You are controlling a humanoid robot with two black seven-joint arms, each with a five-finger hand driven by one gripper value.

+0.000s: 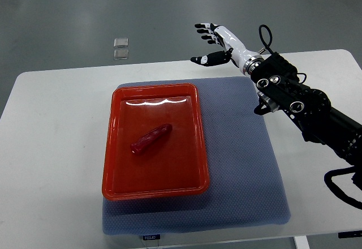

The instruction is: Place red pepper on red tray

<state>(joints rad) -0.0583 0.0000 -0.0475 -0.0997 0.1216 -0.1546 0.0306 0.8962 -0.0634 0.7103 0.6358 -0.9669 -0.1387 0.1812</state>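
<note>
Hovering beyond the red tray [155, 188], right hand [218, 44] spreads empty fingers [205, 33].

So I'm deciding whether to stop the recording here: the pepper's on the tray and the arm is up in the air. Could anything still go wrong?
Little, but two things:
1. The long red chili pepper lies loose and diagonal in the shallow red plastic tray; a bump could roll it.
2. The right hand hovers open beyond the white table's far edge; pulling back, its black forearm passes over the blue-grey mat and could snag it, shifting the tray.
</note>
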